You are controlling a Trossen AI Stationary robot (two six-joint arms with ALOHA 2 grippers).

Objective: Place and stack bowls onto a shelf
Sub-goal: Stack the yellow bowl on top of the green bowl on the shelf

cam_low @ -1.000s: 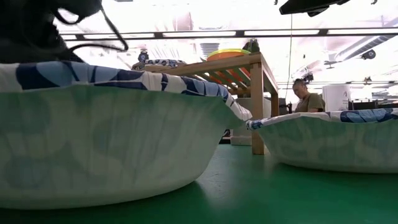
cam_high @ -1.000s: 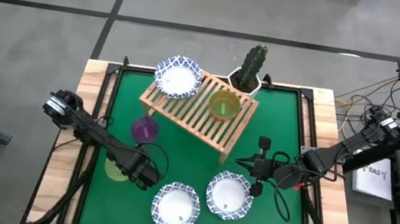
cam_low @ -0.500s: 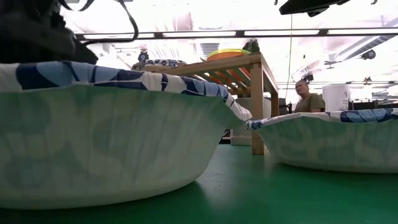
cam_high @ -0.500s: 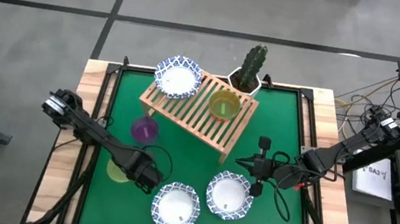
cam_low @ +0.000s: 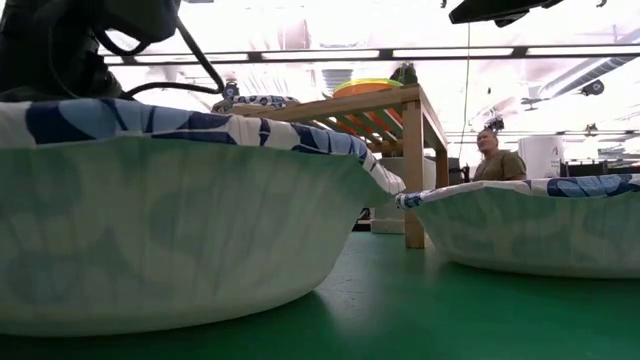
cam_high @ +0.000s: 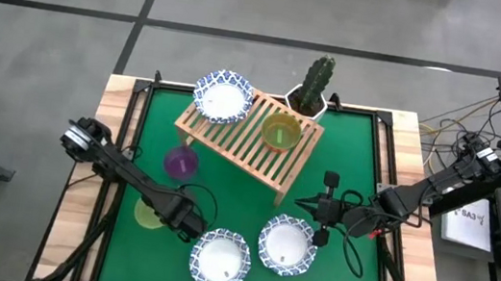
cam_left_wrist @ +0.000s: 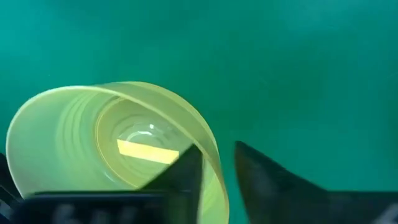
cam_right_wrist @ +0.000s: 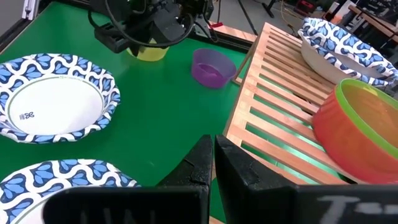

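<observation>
Over the last second the left arm has shifted a little, its shoulder end sliding toward the mat while its gripper [cam_high: 184, 221] stays low beside the yellow-green bowl [cam_high: 149, 213]. From the wrist camera the left gripper's [cam_left_wrist: 217, 168] two fingers straddle that bowl's [cam_left_wrist: 112, 149] rim, one inside, one outside, with a narrow gap between them, so it looks pinched on the wall.

Taking the wooden shelf [cam_high: 249, 140] as the reference: a blue-rimmed white bowl [cam_high: 223, 97] sits on its far left end, and a green bowl nested in a red one [cam_high: 281, 133] sits toward its right end. The purple bowl [cam_high: 181, 162] stands on the green mat [cam_high: 357, 145] just off the shelf's near-left side. Two more blue-rimmed bowls, one [cam_high: 220, 261] and the other [cam_high: 287, 245], lie on the mat well in front of the shelf. A cactus pot [cam_high: 312, 88] stands right behind it.

The right gripper [cam_high: 312, 207] hovers just off the shelf's near-right corner, fingers [cam_right_wrist: 233, 163] closed together on nothing.
</observation>
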